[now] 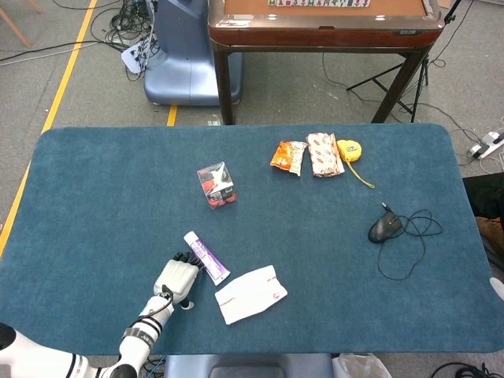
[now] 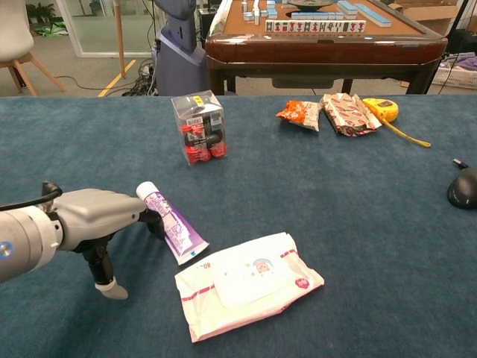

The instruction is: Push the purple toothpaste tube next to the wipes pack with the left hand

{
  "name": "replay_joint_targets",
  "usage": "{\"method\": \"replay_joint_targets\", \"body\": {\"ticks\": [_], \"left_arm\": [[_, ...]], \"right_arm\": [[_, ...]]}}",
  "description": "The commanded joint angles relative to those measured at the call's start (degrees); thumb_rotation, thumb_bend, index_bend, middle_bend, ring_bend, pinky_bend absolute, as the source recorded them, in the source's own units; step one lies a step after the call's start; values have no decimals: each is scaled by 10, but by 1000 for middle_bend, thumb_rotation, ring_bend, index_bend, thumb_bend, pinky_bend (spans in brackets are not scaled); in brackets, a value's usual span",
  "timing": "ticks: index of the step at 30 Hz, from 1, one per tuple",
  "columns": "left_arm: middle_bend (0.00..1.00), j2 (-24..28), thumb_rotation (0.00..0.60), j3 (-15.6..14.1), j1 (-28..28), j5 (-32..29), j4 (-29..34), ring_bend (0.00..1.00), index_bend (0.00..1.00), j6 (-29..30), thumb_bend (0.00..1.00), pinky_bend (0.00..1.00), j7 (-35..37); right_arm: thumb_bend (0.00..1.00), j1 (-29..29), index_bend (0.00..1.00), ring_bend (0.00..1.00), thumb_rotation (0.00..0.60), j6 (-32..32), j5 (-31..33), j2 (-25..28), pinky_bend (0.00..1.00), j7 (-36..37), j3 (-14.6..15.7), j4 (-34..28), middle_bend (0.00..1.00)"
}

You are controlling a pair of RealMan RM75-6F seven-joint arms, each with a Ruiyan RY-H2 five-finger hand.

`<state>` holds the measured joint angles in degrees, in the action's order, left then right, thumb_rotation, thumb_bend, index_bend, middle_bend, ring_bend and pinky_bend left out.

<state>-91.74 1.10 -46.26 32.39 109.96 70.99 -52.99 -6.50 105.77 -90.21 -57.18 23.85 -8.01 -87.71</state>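
The purple toothpaste tube lies slanted on the blue table, cap end pointing far left and flat end near the wipes pack's far-left corner. The white wipes pack lies flat close to the table's front edge. My left hand rests low on the cloth just left of the tube. Its dark fingertips touch the tube's left side and its thumb points down onto the table. It holds nothing. My right hand shows in neither view.
A clear box with red items stands beyond the tube. Two snack packs and a yellow tape measure lie at the far middle. A black mouse with its cable sits to the right.
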Motion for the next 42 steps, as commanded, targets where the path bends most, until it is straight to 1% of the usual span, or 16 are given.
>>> {"method": "replay_joint_targets", "body": {"ticks": [1,7,31,42], "left_arm": [[126,-1,600,2,-2,-4,-4,51,96,-4,0,86,2],[123,-3,600,4,-6,-10,-15,48,92,-13,0,86,6],[86,-14,600,6,-21,4,-32,20,57,-29,0,86,13],[85,-18,600,9,-36,-3,-35,19,57,-32,0,86,-1]], "right_arm": [[0,1,298,304,600,-1,0,0,364,-1,0,-1,426],[0,1,298,304,600,-2,1,0,363,-3,-1,-1,426],[0,-4,298,304,600,7,2,0,363,9,-2,1,426],[0,-9,298,304,600,13,8,1,363,25,-6,5,426]]}}
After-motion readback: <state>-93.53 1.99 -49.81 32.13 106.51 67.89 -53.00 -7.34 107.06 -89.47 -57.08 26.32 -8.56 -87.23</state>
